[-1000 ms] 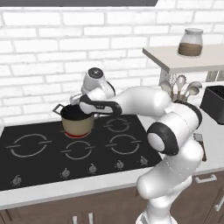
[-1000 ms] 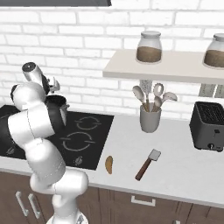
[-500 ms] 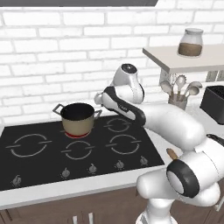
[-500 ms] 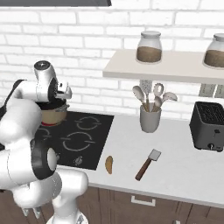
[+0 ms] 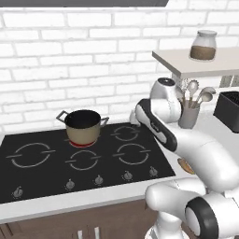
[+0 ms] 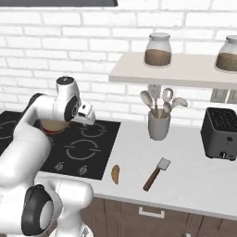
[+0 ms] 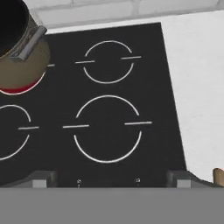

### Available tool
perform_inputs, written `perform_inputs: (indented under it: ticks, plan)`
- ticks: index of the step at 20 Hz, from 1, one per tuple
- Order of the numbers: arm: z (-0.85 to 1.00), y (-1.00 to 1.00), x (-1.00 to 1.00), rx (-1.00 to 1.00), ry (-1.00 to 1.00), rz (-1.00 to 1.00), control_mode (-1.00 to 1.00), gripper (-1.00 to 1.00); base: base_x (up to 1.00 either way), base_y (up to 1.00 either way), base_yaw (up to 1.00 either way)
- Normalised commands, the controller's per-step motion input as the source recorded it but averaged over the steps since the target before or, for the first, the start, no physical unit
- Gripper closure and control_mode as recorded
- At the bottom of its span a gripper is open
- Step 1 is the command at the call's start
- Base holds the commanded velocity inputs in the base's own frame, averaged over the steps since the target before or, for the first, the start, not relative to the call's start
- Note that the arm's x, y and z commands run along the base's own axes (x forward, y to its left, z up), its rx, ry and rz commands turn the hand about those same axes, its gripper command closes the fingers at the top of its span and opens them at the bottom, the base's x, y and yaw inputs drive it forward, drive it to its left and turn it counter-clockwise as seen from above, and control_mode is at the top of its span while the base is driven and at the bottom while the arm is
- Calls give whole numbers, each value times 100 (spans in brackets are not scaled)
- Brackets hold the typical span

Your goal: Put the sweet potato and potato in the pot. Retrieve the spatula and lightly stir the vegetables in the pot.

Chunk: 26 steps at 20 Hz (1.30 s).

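- Pot (image 5: 83, 128) stands on the rear-middle burner of the black cooktop (image 5: 140, 163), the ring under it glowing red. Its inside reads dark from every angle; contents cannot be confirmed.
- An orange-brown vegetable, probably the sweet potato (image 6: 115, 173), lies on the white counter (image 6: 194, 176) just off the cooktop's right edge, so that part of loading looks unfinished. Potato: cannot tell where it is.
- Spatula (image 6: 156, 173) lies flat on the counter at about 3 o'clock from the sweet potato, near it, blade toward the wall, untouched.
- Gripper (image 6: 86, 115) hangs over the 2 right-hand burners, well apart from the pot. Fingers are spread wide open; nothing visibly held.
- Judged left: sweet potato into the pot, fetch the spatula, stir.
- Utensil crock (image 6: 158, 125) with spoons stands behind the spatula, toaster (image 6: 221, 133) at its 3 o'clock.
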Motion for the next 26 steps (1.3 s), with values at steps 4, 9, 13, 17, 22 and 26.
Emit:
perform_inputs:
  ticks: [4, 9, 13, 17, 22, 26]
  plan:
    - [-57, -100, -32, -6, 17, -8, -100, -100, 0, 0, 0]
    - [-47, -94, -2, -5, 13, -3, -100, -100, 0, 0, 0]
    - [-44, -78, 0, -5, 12, -2, -100, -100, 0, 0, 0]
    - [-49, -64, 0, -3, 12, -1, -100, -100, 0, 0, 0]
    - [-56, -31, -2, 0, 10, 0, -100, -100, 0, 0, 0]
    - [-56, -4, -22, 0, 7, 0, -100, -100, 0, 0, 0]
